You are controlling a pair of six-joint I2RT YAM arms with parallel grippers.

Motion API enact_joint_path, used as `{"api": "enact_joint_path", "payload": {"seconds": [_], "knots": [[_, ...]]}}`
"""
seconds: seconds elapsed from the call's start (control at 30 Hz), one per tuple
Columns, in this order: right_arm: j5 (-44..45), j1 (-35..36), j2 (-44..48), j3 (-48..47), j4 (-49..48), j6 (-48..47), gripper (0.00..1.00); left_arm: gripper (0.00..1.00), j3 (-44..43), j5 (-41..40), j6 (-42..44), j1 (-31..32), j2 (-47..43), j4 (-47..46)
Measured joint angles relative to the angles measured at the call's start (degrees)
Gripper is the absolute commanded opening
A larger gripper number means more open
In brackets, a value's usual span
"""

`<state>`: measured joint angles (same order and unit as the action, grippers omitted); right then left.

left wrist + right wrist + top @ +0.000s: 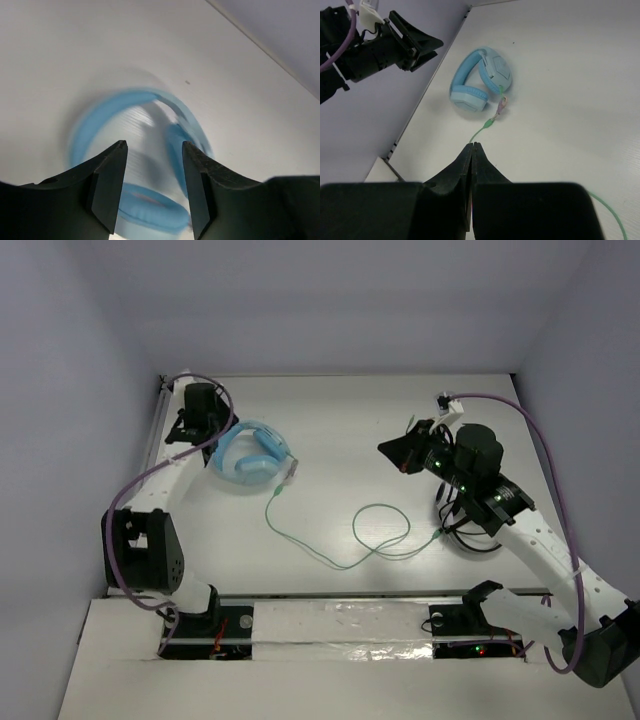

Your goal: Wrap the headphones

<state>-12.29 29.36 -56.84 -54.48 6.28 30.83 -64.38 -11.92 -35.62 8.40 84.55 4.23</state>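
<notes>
So the headphones [250,455] are lying on the worktop [350,420] over at the far left, close to the left edge, cups folded in next to each other. The left jaws hover right above them, parted, with nothing gripped as far as I can see. The left wrist view is pretty blurry; you just get a blue smear of headband and cup under the two black fingers [110,185]. The cable [380,505] runs from one cup toward the near edge and then swings right. It makes one loose loop in the middle of the worktop and ends near the right arm [520,525], by a clump of black cables [465,532]. The whole cable just lies loose on the worktop. The right jaws are pressed tight together and empty. They're held up off the worktop on the right side, pointing left toward the headphones and well apart from them.
</notes>
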Motion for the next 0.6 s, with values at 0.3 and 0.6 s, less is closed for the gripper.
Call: {"api": "enact_joint_path", "payload": {"seconds": [0.3, 0.6], "knots": [[-0.5, 0.4, 0.0, 0.0, -0.8, 0.5, 0.4, 0.64, -5.2, 2.5, 17.4, -8.7, 10.2, 6.7], [-0.4, 1.1, 0.2, 0.3, -0.9, 0.3, 0.41, 0.58, -11.1, 3.6, 24.2, -8.6, 29.3, 3.4]]}}
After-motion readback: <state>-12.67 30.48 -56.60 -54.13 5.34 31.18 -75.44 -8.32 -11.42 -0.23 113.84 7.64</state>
